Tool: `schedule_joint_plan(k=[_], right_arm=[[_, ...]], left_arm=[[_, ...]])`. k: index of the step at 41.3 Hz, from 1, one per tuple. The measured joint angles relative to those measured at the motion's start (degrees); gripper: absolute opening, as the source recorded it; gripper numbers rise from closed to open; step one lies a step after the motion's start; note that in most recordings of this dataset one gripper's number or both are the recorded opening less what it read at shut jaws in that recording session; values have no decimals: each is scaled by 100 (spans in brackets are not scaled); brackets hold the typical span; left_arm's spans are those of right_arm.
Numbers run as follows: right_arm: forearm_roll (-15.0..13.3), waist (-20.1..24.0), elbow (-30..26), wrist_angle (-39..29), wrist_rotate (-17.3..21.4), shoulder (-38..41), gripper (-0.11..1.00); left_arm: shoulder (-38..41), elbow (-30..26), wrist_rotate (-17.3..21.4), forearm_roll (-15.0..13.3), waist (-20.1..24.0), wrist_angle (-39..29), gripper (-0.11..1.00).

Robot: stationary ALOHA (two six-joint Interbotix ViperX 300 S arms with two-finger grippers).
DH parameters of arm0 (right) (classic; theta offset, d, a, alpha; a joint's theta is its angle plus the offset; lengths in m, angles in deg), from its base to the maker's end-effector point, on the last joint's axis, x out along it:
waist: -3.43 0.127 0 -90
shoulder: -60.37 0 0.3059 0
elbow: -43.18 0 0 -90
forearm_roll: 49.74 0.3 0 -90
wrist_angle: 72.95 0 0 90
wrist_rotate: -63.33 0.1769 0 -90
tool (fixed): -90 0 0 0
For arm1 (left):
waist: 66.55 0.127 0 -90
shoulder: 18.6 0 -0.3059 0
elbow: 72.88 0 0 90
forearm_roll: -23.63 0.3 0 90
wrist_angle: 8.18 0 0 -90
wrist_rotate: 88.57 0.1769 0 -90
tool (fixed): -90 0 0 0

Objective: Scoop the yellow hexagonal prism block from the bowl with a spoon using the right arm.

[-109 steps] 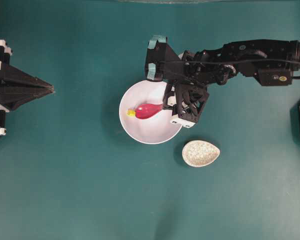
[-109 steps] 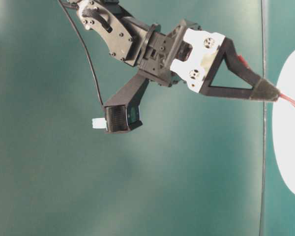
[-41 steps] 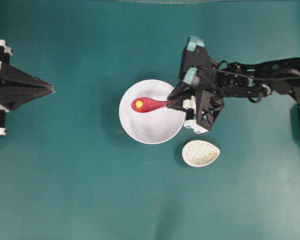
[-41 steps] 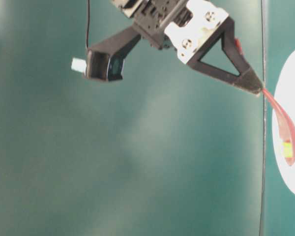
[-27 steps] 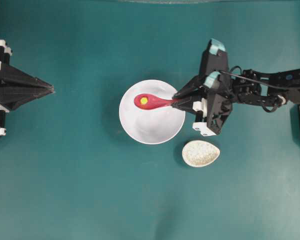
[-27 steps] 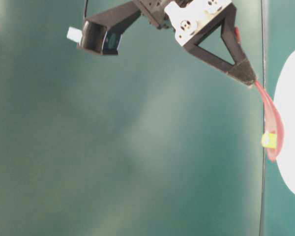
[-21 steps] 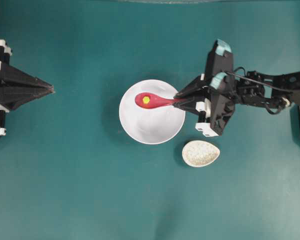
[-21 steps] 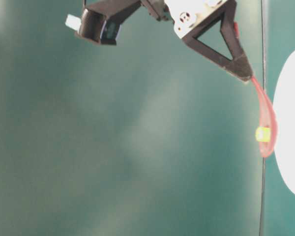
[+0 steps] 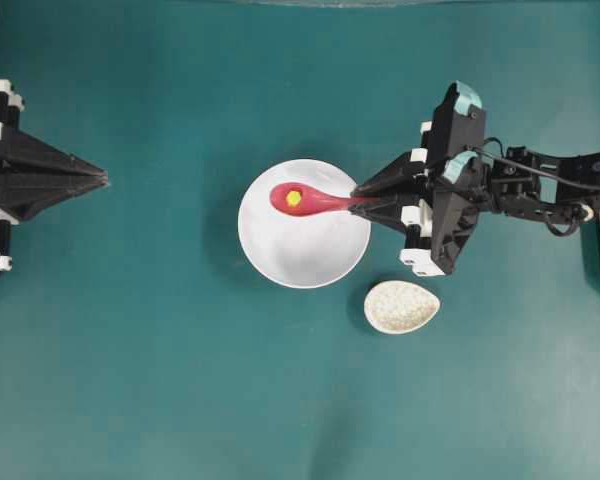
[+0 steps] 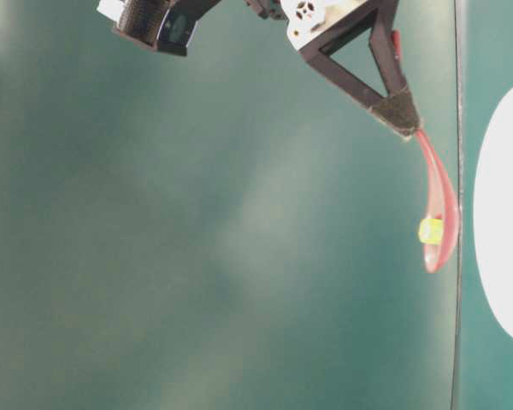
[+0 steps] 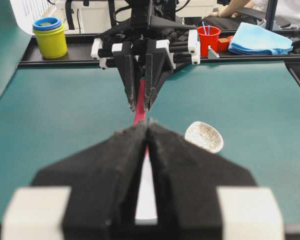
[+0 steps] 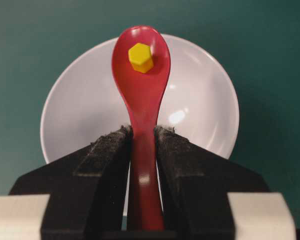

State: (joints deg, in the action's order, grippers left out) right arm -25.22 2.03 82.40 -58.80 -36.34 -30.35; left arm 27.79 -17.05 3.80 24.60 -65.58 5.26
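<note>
Right gripper point(image 12: 142, 137) clenched on spoon point(image 9: 315, 201) handle, yellow block point(image 12: 140, 57) seated in scoop above bowl point(image 9: 280, 258); judge: keep scoop level, move slowly to avoid roll-off.

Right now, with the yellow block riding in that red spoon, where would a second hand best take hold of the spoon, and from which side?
Probably on the short straight handle of the glossy pink-red soup spoon, coming from the side and keeping it level. The right gripper clamps the handle partway along, and the yellow hexagonal block sits loose in the oval scoop above the round white bowl, so little bare handle remains.
</note>
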Motion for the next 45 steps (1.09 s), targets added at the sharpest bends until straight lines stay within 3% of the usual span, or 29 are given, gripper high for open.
schedule_joint_plan(k=[25,45], right_arm=[[-26,-9,-9,-492,-35,-765,24],[-114,-18,-132,-712,-44,-817,24]], left_arm=[[0,0,0,0,0,0,8],[0,0,-9,0,0,0,8]])
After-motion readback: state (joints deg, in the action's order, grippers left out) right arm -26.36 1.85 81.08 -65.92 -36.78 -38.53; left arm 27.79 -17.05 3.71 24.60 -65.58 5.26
